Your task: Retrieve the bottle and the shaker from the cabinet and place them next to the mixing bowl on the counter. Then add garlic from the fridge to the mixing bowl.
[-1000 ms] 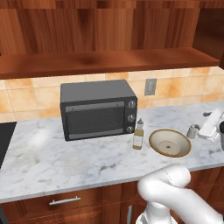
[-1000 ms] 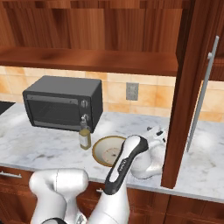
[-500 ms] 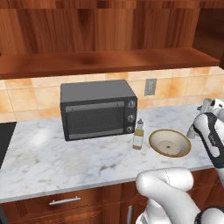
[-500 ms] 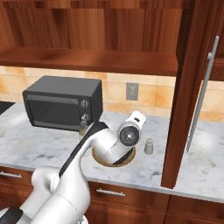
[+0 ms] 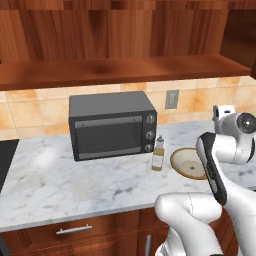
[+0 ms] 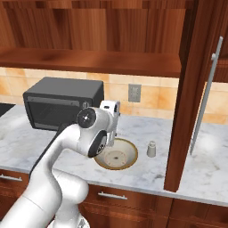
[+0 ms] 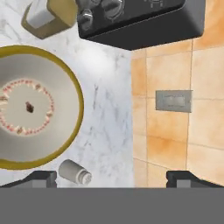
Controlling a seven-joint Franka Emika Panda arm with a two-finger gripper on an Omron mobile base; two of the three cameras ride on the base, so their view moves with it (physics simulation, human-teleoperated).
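Observation:
The mixing bowl [image 6: 116, 154] [image 7: 30, 109] [image 5: 186, 162] sits on the marble counter [image 5: 75, 185], right of a black toaster oven. The bottle [image 5: 158, 153] [image 7: 43, 17] stands upright just left of the bowl. The small grey shaker [image 6: 152, 149] [image 7: 74, 171] stands on the counter just right of the bowl, apart from it. My gripper [image 7: 114, 179] hangs open and empty above the counter between the bowl and the tiled wall, with its hand [image 6: 110, 107] [image 5: 223, 112] raised over the bowl's far side. The cabinet shelf [image 5: 120, 70] runs above. Garlic and fridge are out of view.
A black toaster oven [image 5: 112, 125] [image 6: 62, 100] stands at the back left of the bowl. A wall outlet [image 7: 173, 101] [image 5: 171, 99] is on the tiles. A tall wooden panel [image 6: 189, 89] with a long metal handle [image 6: 207, 93] rises right of the shaker.
The hand has lifted away from the shaker on the counter and swung up and back toward the wall. The shaker stays standing beside the bowl.

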